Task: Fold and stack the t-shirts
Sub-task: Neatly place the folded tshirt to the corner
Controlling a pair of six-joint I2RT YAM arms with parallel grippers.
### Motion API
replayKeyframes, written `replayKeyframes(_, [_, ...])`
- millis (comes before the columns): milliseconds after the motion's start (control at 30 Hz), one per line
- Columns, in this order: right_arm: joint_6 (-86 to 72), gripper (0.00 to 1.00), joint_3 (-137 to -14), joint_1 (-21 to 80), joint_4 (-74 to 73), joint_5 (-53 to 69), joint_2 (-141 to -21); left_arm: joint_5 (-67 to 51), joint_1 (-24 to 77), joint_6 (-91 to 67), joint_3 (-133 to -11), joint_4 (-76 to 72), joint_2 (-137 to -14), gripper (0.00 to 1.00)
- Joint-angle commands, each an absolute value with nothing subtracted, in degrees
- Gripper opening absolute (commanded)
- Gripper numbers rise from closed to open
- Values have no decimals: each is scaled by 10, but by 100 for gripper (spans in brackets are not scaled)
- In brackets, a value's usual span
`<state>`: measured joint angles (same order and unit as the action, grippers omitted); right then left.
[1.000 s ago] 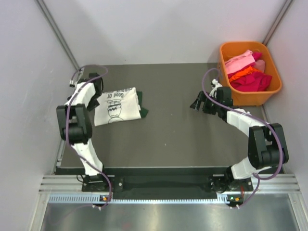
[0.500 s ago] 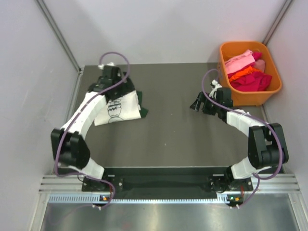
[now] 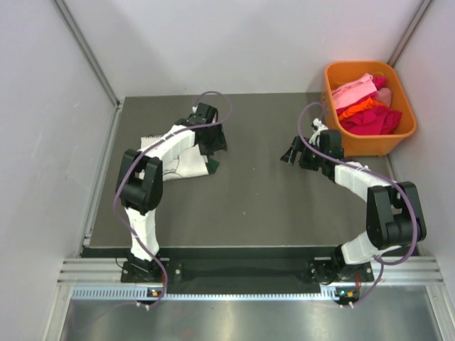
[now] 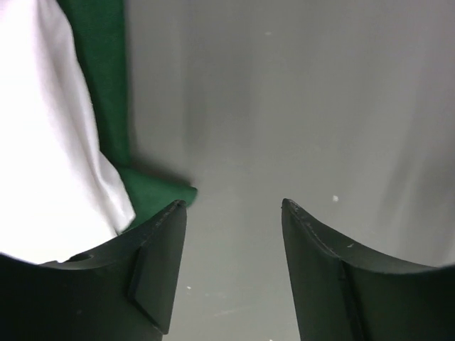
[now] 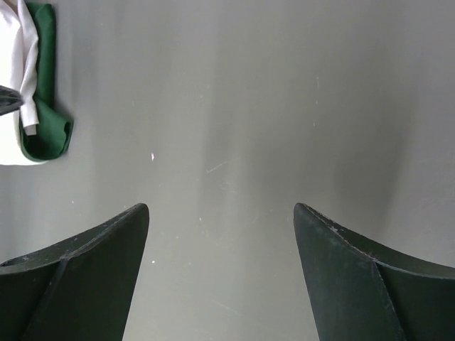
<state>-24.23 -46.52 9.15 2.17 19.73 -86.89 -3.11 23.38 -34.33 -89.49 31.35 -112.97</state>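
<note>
Two likely light, limp pieces, white shirt (image 4: 43, 142) over green shirt (image 4: 99, 85), are best pinched at an edge; left claw (image 4: 231, 206) and right claw (image 5: 220, 209) are spread.

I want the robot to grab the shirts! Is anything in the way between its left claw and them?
Nothing visible is. The left gripper hangs open right beside the cream-white shirt, which lies on the dark green shirt. Only bare table shows between its fingers.

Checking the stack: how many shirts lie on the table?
2: the white shirt lies on the green shirt, far left, partly under the left arm; others could hide beneath.
</note>
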Motion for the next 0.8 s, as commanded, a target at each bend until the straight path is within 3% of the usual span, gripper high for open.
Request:
replayKeyframes(0, [-243,83,-468,96,43,197,-857,-16,229,-328,-918,309,-1149,60])
replayKeyframes(367, [-243,83,-471,96,40,197,-861,41,229,-317,-915,352,-1202,50])
replayKeyframes(767, [-244,83,-471,95,39,199,-863,6,144,-309,-753,294,-1123,46])
